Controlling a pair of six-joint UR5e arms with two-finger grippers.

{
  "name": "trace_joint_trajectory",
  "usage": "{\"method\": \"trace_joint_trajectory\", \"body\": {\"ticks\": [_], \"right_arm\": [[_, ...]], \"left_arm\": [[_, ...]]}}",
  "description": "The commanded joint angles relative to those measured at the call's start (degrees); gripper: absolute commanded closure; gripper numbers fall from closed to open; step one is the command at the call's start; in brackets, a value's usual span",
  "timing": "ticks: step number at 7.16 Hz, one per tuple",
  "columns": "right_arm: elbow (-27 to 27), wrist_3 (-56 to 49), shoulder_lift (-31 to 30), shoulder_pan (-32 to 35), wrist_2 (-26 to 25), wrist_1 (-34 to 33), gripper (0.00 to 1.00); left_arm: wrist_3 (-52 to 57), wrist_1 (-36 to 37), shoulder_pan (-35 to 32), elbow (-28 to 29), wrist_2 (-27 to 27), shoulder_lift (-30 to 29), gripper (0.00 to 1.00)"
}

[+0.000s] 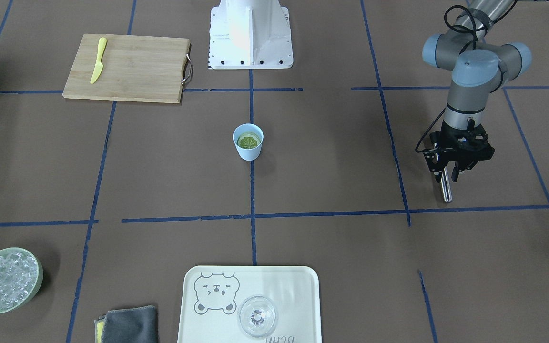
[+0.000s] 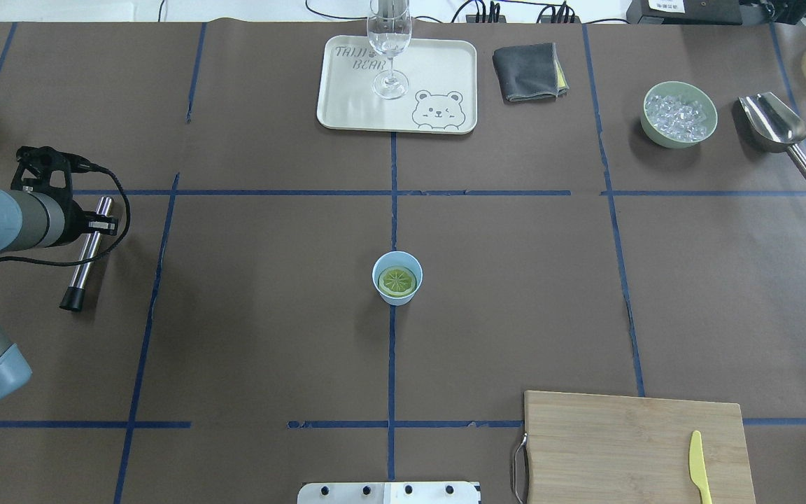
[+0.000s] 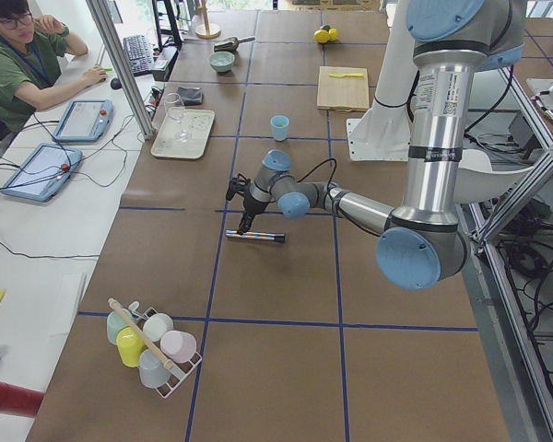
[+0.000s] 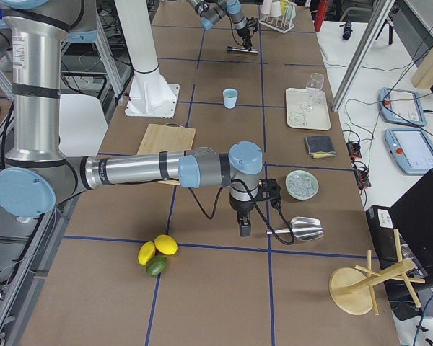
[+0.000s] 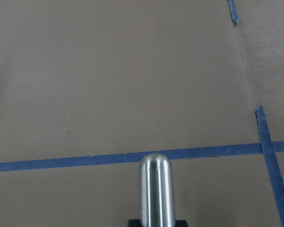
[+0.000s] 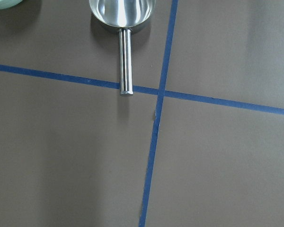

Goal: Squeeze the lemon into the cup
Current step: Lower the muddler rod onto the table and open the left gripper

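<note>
The light-blue cup (image 1: 248,142) stands upright at the table's middle, also in the overhead view (image 2: 397,278). The lemon (image 1: 249,140) half lies inside it, pale cut face up (image 2: 397,281). My left gripper (image 1: 446,174) is far off at the table's left side (image 2: 99,225), low over the table, its fingers opening around a metal rod (image 1: 445,189) that lies flat. The rod's rounded end shows in the left wrist view (image 5: 156,189). My right gripper (image 4: 243,229) shows only in the exterior right view, above a steel scoop's handle; I cannot tell whether it is open or closed.
A bamboo cutting board (image 2: 637,448) with a yellow plastic knife (image 2: 699,467) lies near the robot's base. A bear tray (image 2: 354,105) holds a clear glass (image 2: 390,49). A grey cloth (image 2: 525,71), a green bowl of ice (image 2: 679,114) and the steel scoop (image 2: 774,126) lie at the far side.
</note>
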Motion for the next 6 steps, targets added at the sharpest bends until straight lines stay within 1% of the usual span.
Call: {"method": "trace_joint_trajectory", "body": {"ticks": [1,2,3,4,5,6], "right_arm": [[0.0,0.1,0.1,0.0,-0.1,0.0,0.00],[0.0,0.1,0.1,0.0,0.0,0.0,0.00],[0.0,0.1,0.2,0.0,0.0,0.0,0.00],[0.0,0.1,0.2,0.0,0.0,0.0,0.00],[0.0,0.1,0.1,0.0,0.0,0.0,0.00],[0.0,0.1,0.1,0.0,0.0,0.0,0.00]], "left_arm": [[0.2,0.1,-0.2,-1.1,-0.3,0.1,0.00],[2.5,0.6,-0.4,-3.7,-0.5,0.1,0.00],[9.6,0.8,-1.5,-6.4,-4.7,1.1,0.00],[17.7,0.8,-9.3,-7.3,-11.7,2.0,0.00],[31.2,2.3,-19.1,-7.3,-18.8,2.6,0.00],[44.3,7.7,-28.5,-6.9,-24.4,2.4,0.00]]}}
